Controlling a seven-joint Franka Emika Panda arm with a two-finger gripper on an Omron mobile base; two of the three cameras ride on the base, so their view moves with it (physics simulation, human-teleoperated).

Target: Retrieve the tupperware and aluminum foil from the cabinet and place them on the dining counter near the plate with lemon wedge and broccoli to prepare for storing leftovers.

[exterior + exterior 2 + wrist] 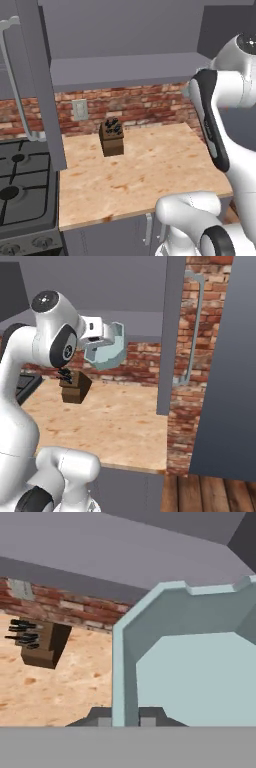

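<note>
My gripper [101, 337] is shut on the tupperware [106, 352], a pale grey-teal tub, and holds it tilted in the air in front of the cabinet's grey shelf [125, 71]. In the hand view the fingertips [102, 718] pinch the left wall of the tupperware [190, 662], which fills the right half. The cabinet door [42, 80] stands open at the left with its long silver handle [14, 75]. The aluminum foil, the dining counter, the plate, the lemon wedge and the broccoli are out of view.
A brown knife block [111, 136] stands at the back of the wood worktop [145, 175], below the held tub. A stove [22, 190] lies left of the worktop. A brick wall [140, 105] runs behind. Another open grey door [170, 336] hangs at the right.
</note>
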